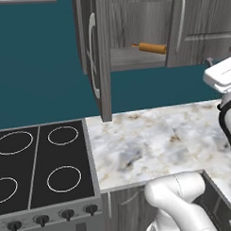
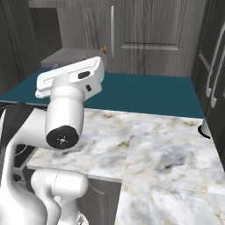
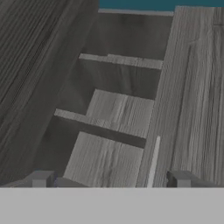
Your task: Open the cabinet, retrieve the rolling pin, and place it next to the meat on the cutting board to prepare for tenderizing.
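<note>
Claw (image 3: 113,179) spread before the open cabinet (image 1: 133,32), rolling pin (image 1: 152,48) apparently shelved.

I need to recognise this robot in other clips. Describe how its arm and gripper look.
The glossy white arm has rounded tubular links, black bands at the joints and a round black end cap with a small ring mark. Its hand is a flat white block with dark slots. The gripper has two small, square dark grey fingertips.

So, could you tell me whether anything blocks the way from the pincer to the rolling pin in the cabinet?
Nothing visible does. The grey wood-grain wall cabinet's left door is swung open, and the orange-brown wooden rolling pin lies exposed on the lower shelf. The right door, closed, covers the space beside it. The pincer is open, holding nothing.
</note>
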